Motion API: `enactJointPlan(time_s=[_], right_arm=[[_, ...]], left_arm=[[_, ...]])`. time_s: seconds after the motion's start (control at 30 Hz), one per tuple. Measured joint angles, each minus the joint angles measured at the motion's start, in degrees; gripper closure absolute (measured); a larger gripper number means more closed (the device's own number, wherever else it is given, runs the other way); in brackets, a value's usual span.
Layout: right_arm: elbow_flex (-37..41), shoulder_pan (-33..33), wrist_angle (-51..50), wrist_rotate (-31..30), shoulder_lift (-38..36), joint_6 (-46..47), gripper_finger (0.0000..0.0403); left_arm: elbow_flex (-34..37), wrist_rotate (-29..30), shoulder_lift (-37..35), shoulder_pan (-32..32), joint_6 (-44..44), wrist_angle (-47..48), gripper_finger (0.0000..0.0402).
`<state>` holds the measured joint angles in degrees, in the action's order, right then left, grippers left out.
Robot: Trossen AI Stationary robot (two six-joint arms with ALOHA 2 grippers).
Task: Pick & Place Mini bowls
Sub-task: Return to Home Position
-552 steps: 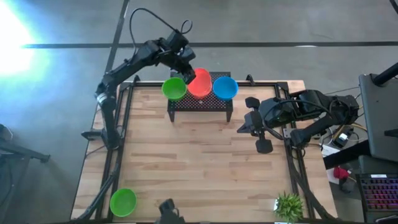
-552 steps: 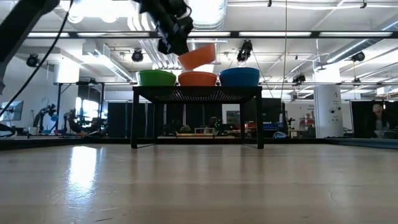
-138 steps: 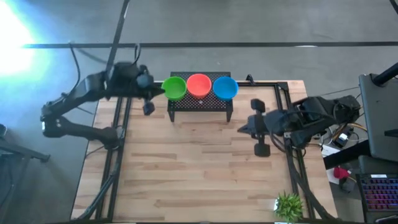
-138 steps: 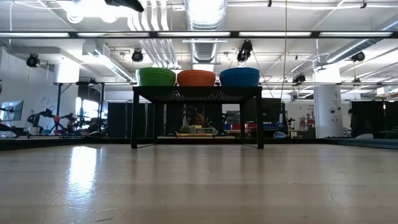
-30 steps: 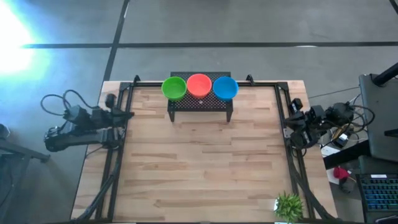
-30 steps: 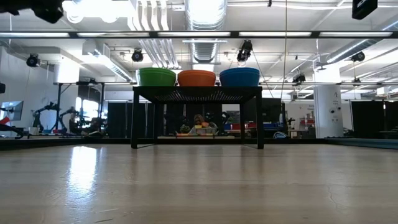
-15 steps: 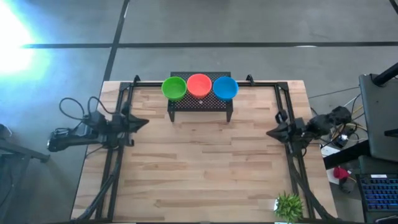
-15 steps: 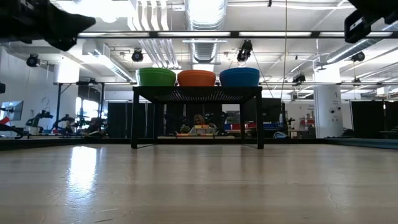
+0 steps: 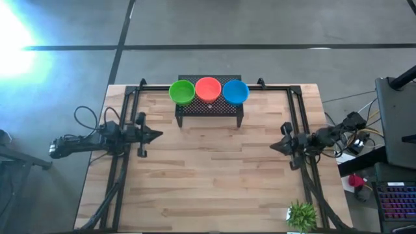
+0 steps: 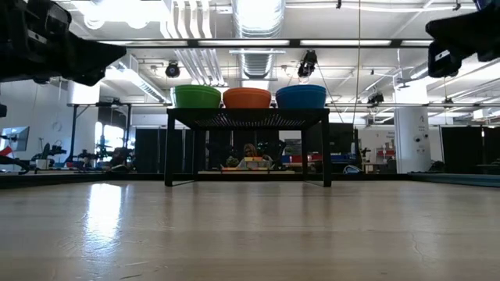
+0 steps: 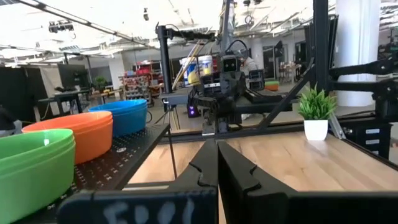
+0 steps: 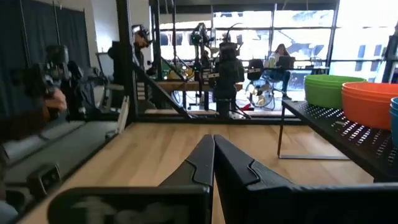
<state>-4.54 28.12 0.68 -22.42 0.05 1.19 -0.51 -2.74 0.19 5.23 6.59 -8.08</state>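
Note:
Three stacks of mini bowls stand side by side on a black perforated stand (image 9: 209, 108) at the table's far edge: green (image 9: 182, 91), orange-red (image 9: 208, 88) and blue (image 9: 235, 91). The low view shows the green (image 10: 196, 96), orange-red (image 10: 247, 97) and blue (image 10: 301, 95) stacks resting by their bases on the stand's top. My left gripper (image 9: 160, 136) is shut and hovers level over the table's left side, pointing right. My right gripper (image 9: 272, 145) is shut and hovers over the right side, pointing left. Both stand well clear of the bowls.
A small potted plant (image 9: 301, 213) stands at the table's near right corner. Black frame rails (image 9: 127, 156) run along the table's left and right sides. Bare wood lies between the two grippers and in front of the stand. A person (image 12: 56, 99) shows beyond the table in the right wrist view.
Both arms have drawn back toward the table's side rails. The left gripper has moved toward the table's left and the right gripper slightly toward its right, and they now point at each other over the wood. The orange-red bowl that the left gripper held is now on its stack, and the green bowl at the table's near left is gone from there.

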Motion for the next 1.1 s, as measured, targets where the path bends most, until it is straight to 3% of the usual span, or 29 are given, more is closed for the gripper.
enactJointPlan(time_s=[0.37,0.57,1.1], right_arm=[[4.0,0.0,2.9,0.0,0.4,-8.3,0.0394],[4.0,0.0,2.9,-0.1,0.6,-7.9,0.0394],[4.0,0.0,2.9,-0.1,0.8,-7.3,0.0394]], left_arm=[[0.0,0.2,0.0,0.0,1.1,3.3,0.0401],[0.0,2.5,0.0,0.0,1.7,7.7,0.0401],[-0.2,2.6,0.8,0.0,0.0,8.2,0.0401]])
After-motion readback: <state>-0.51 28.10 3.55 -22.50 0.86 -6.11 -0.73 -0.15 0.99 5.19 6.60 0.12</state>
